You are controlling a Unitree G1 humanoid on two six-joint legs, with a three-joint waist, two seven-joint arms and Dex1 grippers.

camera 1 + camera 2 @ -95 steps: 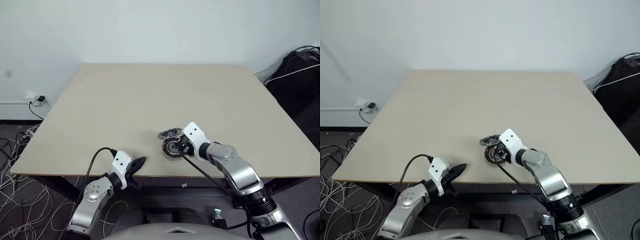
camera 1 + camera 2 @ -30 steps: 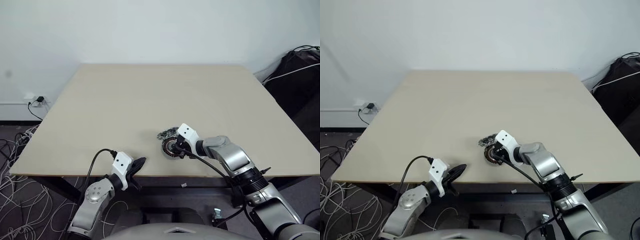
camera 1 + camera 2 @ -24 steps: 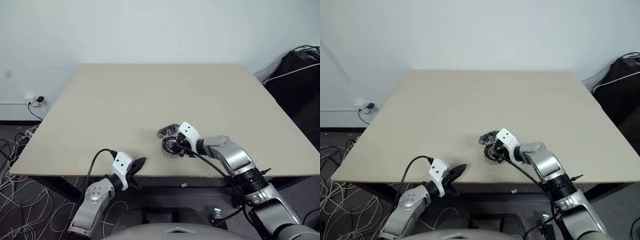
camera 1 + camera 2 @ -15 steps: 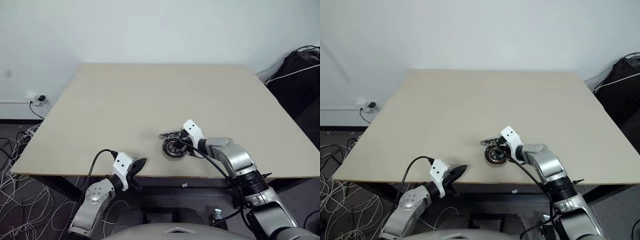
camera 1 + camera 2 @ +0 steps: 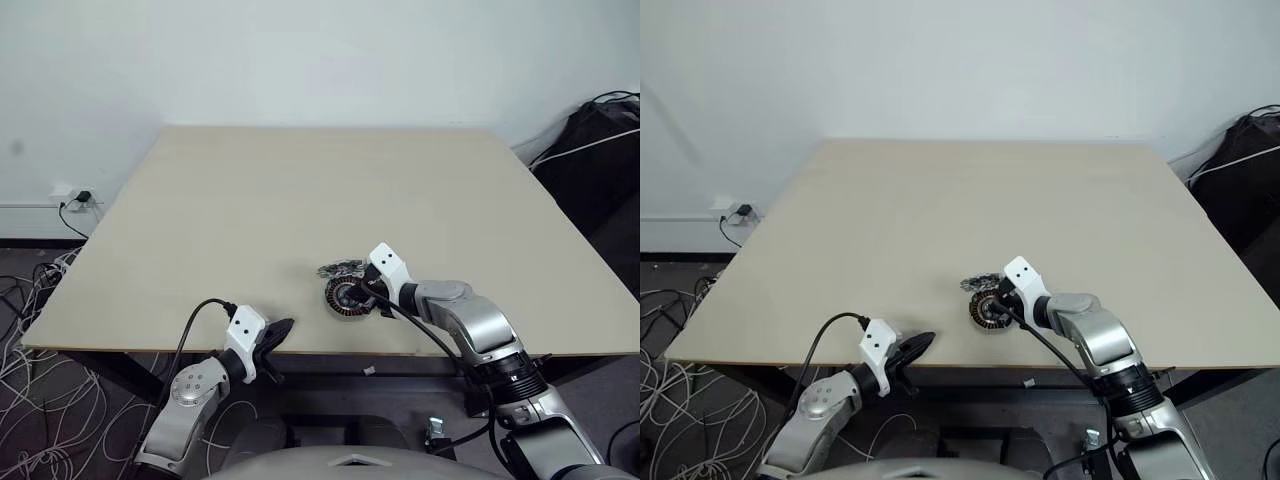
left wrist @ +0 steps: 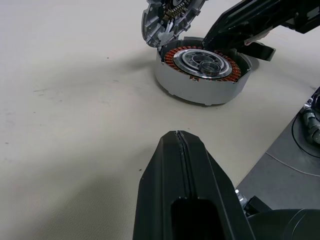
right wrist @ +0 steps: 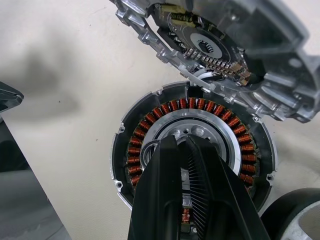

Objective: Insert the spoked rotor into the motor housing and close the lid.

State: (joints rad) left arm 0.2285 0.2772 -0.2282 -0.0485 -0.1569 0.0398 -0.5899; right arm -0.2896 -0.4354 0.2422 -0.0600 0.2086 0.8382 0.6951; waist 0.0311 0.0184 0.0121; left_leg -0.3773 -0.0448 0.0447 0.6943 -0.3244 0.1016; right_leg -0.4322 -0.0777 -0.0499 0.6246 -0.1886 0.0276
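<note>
The motor housing [image 7: 250, 165], a round disc with a copper-brown ring of windings around a silver centre, lies near the table's front edge [image 5: 338, 303]. The silver lid [image 7: 225, 40] leans tilted against its far side [image 5: 340, 268]. My right gripper [image 7: 181, 140] is shut, and its tips rest over the housing's silver centre with nothing visibly between them. A thin loose ring [image 7: 148, 149] sits on the silver centre beside one finger. My left gripper [image 6: 177, 145] [image 5: 276, 329] is shut and empty, low at the table's front edge, left of the housing. The spoked rotor is hidden from me.
The beige table [image 5: 300, 190] stretches bare behind the housing. A black bag [image 5: 600, 150] sits off the table's far right. Loose cables [image 5: 30, 330] lie on the floor to the left. A black rounded edge [image 7: 300, 215] is cut off beside the housing.
My right forearm has swung outward and the wrist has turned a little, while the gripper has stayed over the housing. The left arm has not moved.
</note>
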